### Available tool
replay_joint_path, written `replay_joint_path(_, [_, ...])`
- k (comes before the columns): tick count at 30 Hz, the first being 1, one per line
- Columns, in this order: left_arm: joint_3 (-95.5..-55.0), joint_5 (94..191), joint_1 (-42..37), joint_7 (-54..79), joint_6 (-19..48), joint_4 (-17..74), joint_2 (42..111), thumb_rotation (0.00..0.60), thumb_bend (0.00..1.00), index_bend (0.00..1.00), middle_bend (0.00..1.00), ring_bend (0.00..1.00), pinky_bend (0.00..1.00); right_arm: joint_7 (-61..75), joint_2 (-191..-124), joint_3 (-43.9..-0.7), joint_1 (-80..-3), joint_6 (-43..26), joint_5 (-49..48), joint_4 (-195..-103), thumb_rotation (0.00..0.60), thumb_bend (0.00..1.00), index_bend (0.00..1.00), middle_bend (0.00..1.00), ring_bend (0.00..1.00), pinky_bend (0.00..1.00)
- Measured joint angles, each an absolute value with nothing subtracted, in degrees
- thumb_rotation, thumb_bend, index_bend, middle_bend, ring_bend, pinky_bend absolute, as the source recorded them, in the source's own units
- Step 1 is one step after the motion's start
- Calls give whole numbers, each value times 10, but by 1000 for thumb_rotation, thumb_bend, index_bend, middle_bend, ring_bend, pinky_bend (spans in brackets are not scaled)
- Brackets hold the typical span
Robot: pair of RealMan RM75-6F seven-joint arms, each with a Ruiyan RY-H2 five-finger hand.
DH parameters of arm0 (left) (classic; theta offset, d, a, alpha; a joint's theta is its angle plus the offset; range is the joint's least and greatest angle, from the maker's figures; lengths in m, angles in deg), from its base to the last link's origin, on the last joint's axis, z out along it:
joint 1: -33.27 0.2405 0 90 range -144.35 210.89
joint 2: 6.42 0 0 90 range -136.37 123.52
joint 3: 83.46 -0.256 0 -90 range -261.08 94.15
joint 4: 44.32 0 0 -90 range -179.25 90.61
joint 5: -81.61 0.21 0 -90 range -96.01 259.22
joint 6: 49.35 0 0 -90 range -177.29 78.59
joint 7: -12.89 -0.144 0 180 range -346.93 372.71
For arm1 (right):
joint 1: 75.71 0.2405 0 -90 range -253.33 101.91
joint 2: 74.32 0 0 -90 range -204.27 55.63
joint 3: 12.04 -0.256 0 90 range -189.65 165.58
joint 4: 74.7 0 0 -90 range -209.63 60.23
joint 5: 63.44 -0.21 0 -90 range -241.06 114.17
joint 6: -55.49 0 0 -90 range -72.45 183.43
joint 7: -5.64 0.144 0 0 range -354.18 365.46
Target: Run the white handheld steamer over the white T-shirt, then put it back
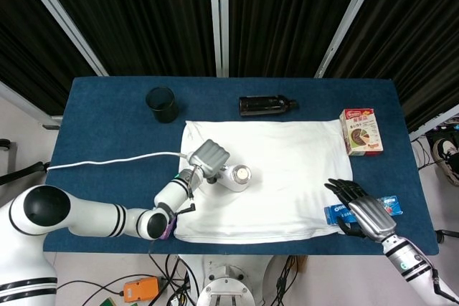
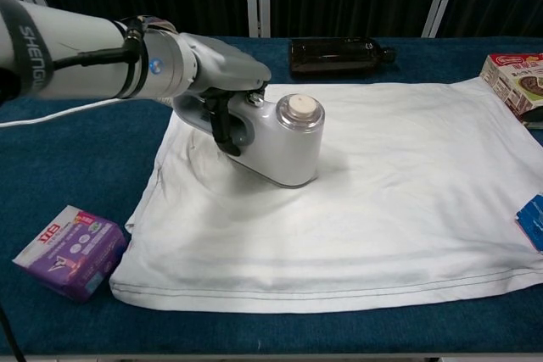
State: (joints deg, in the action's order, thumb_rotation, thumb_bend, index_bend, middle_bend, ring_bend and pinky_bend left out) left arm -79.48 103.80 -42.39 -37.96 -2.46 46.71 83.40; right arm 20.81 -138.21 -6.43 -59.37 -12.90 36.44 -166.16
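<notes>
White cloth fills the middle of the table [image 1: 86,105] in the head view: the T-shirt [image 1: 287,177] lies flat on the blue cover, and the steamer [image 1: 233,175] sits on its left half, held by the left hand [image 1: 208,157], whose fingers wrap its handle. A white cord [image 1: 107,159] runs off toward the table's left edge. To steam well, I would judge the plate should ride lightly over the fabric in slow, even passes toward the right side, with the cord kept off the shirt. The right hand [image 1: 362,213] hovers over the shirt's right edge, by a blue cookie pack [image 1: 362,209]; whether it holds anything I cannot tell. A dark cup [image 1: 162,103] stands near the far left corner and a dark bottle [image 1: 267,105] lies on its side beyond the shirt; the contents of neither can be made out. A snack box [image 1: 361,131] stands at the right.

From the chest view, the steamer [image 2: 284,146] stands plate-down on the shirt [image 2: 399,184], the left hand [image 2: 222,82] gripping its handle. A purple packet [image 2: 69,250] lies just beside the shirt's near left corner.
</notes>
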Motion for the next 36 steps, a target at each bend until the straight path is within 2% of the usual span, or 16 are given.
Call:
replay_joint_path(11, [-794,973,-457,-355,-59,405,861,373,858,855,919,811,654,213,-1395,-59,-587,-129,361,-1650,600,673,56,96,17,114])
replay_joint_path(23, [-811,967,-418,-284,-62,383,822,367,850,855,914,804,654,229,-1402,-57,-581,-134,353,-1634,600,673,56,96,17,114])
replay_joint_path(28, [-808,973,-397,-247,-61,401,791,362,845,855,914,804,654,237,-1404,-55,-580,-139,354,-1626,600,673,56,96,17,114])
replay_joint_path(31, [-796,993,-387,-220,-60,426,779,338,845,856,914,804,654,242,-1407,-53,-580,-141,355,-1621,600,672,56,96,17,114])
replay_joint_path(36, [-778,1037,-384,-199,-60,453,783,316,843,855,914,804,654,244,-1409,-50,-579,-141,354,-1617,600,673,56,96,17,114])
